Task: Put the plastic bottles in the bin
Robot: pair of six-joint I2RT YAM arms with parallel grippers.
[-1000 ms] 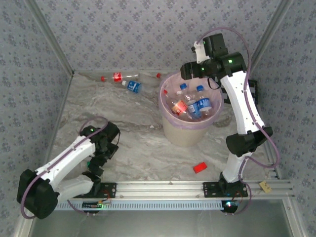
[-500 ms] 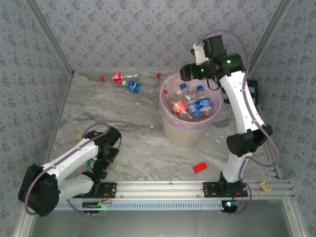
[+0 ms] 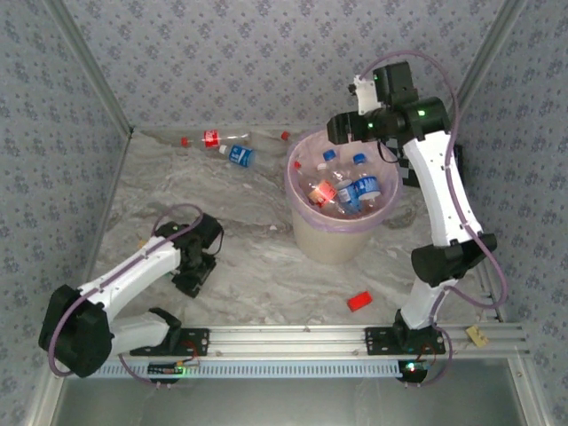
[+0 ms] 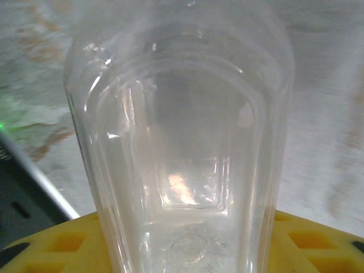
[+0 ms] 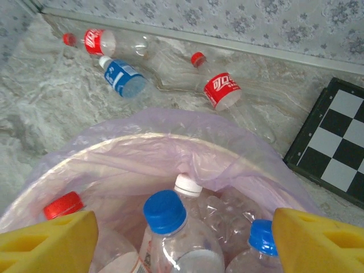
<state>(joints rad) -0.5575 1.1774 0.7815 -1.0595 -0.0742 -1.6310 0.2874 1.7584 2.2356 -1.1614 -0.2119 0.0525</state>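
Now | count: four bottles (image 5: 165, 211) inside bin (image 3: 328, 244) (pink liner (image 5: 239, 165)), three bottles (image 5: 122, 78) along far wall (image 5: 227, 17) | left gripper (image 3: 196, 271): clamped on one clear bottle (image 4: 182, 142), low over table (image 3: 266, 293) | right gripper (image 5: 185, 227): spread wide, empty, above bin

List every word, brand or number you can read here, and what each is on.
Only one text reads clearly.
White script on the red-label bottle: too blurred.
White marks on the second red-label bottle: 可口 (Coca-Cola).
White marks on the blue-label bottle: unreadable.
Labels inside the bin: too small.
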